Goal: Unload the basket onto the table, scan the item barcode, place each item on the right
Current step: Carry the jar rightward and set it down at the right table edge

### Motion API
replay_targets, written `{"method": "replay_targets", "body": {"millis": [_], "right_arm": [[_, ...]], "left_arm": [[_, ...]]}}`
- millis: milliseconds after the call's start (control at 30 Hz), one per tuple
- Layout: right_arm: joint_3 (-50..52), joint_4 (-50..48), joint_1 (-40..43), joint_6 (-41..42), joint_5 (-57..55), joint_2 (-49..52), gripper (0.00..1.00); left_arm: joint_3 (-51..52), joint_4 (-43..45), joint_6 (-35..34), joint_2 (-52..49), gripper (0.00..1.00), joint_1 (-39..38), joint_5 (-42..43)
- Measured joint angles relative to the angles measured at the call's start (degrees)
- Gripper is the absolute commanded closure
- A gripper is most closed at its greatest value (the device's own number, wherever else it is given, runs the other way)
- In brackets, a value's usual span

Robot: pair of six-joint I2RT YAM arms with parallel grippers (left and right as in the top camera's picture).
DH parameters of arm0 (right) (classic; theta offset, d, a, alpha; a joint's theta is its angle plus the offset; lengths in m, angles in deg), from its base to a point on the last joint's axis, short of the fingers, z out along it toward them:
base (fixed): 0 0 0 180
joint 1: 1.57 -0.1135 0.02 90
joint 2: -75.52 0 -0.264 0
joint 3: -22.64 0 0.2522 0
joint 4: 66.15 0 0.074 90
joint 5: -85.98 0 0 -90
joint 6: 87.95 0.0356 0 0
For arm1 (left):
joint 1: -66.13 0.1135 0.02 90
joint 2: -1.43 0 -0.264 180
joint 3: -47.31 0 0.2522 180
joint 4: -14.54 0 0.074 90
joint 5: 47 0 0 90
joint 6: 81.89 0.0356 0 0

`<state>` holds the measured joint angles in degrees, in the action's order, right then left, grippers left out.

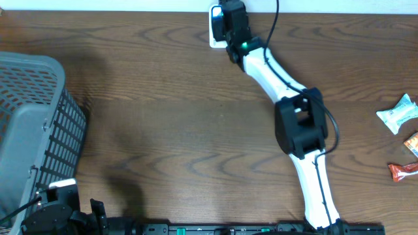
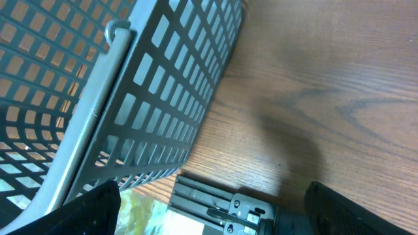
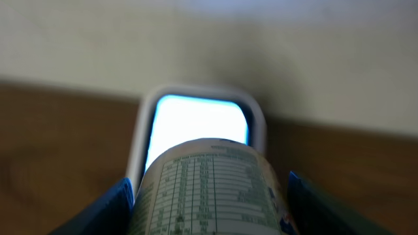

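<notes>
Overhead view of a dark wooden table (image 1: 170, 117). The right arm (image 1: 294, 124) reaches from the near edge to the far edge, where a white scanner (image 1: 214, 29) sits against the wall. The right gripper (image 3: 206, 212) has its black fingers (image 3: 111, 205) closed on either side of a rounded item (image 3: 209, 176). The item has a white label with small printed text, and it is held just in front of the scanner's glowing white window (image 3: 196, 117). A grey mesh basket (image 1: 32, 111) stands at the left of the table. Beside it at the near edge, the left gripper (image 2: 219, 210) hangs with its jaws wide apart and nothing between them. Three snack packets (image 1: 398, 114) lie well apart from the scanner, at the right edge.
</notes>
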<state>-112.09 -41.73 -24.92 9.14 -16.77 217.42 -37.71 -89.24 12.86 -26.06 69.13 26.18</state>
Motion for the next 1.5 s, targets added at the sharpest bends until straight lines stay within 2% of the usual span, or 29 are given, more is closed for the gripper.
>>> {"method": "replay_targets", "body": {"millis": [267, 400, 533, 700, 933, 1367, 1400, 1500], "right_arm": [[-0.02, 29.53, 4.48, -0.04, -0.33, -14.91, 0.41], [-0.7, 40.98, 10.75, -0.02, -1.97, -20.41, 0.42], [-0.76, 48.28, 19.02, 1.07, -2.54, -20.46, 0.38], [2.03, 48.87, 29.31, 2.23, -2.25, -17.88, 0.35], [5.64, 45.51, 39.36, 2.91, -0.46, -13.86, 0.34], [6.05, 38.07, 49.9, 3.13, 1.79, -4.63, 0.3], [5.97, 37.59, 50.45, 3.17, 1.55, -4.59, 0.27], [5.9, 37.59, 51.82, 3.17, 1.88, -4.44, 0.01]], "left_arm": [[0.0, -0.02, 0.0, 0.0, 0.1, 0.0, 0.04], [0.0, -0.02, 0.0, 0.0, 0.1, 0.0, 0.0], [0.0, -0.02, 0.0, 0.0, 0.1, 0.0, 0.0], [0.0, -0.02, 0.0, 0.0, 0.1, 0.0, 0.0], [0.0, 0.0, 0.0, 0.0, 0.1, 0.0, 0.0], [0.0, -0.02, 0.0, 0.0, 0.1, 0.0, 0.0], [0.0, -0.02, 0.0, 0.0, 0.1, 0.0, 0.0], [0.0, -0.02, 0.0, 0.0, 0.1, 0.0, 0.0]]}}
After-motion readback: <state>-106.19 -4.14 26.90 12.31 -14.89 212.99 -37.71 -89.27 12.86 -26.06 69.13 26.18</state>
